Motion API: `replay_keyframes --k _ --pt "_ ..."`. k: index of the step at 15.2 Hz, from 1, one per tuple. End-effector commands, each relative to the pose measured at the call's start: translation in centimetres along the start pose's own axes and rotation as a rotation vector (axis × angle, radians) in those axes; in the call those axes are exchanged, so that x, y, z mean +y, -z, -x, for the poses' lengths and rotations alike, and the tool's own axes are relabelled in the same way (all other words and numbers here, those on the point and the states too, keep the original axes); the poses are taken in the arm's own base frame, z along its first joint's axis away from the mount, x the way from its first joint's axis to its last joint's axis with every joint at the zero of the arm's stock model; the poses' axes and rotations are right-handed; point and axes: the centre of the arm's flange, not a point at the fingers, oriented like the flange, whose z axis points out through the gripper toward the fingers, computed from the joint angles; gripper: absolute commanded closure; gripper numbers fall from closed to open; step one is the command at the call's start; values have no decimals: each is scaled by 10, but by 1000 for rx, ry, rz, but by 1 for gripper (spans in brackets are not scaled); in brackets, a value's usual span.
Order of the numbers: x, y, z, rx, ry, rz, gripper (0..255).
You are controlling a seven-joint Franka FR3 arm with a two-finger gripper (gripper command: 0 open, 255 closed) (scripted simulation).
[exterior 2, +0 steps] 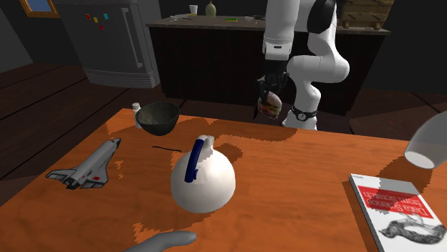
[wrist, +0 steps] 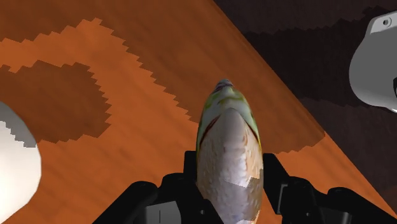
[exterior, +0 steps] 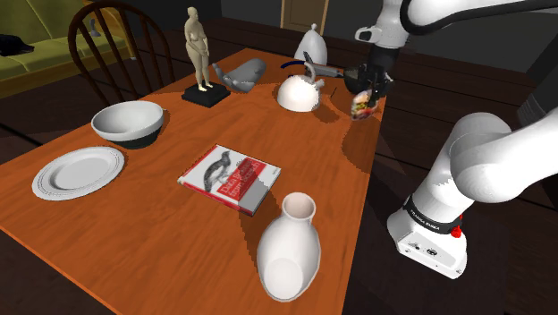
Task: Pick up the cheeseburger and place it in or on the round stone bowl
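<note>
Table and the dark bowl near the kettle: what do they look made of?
Table: looks like wood, orange-brown with faint grain streaks and a light sheen. Dark bowl: dull grey-green, smooth, paler along the rim. It could be stone or dark ceramic; the look leaves it open.

In the shoulder view, the plate (exterior: 79, 171) lies at the table's (exterior: 161, 233) left — book (exterior: 229, 176) to its right, vase (exterior: 289, 246) before the book.
</note>
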Motion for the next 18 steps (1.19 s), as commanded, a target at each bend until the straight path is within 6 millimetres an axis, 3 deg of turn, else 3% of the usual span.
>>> replay_keyframes --k 1,13,18 --pt "-1 10 0 0 0 0 255" --pt "-1 69 -1 0 0 0 255" --pt "52 74 38 0 0 0 255"
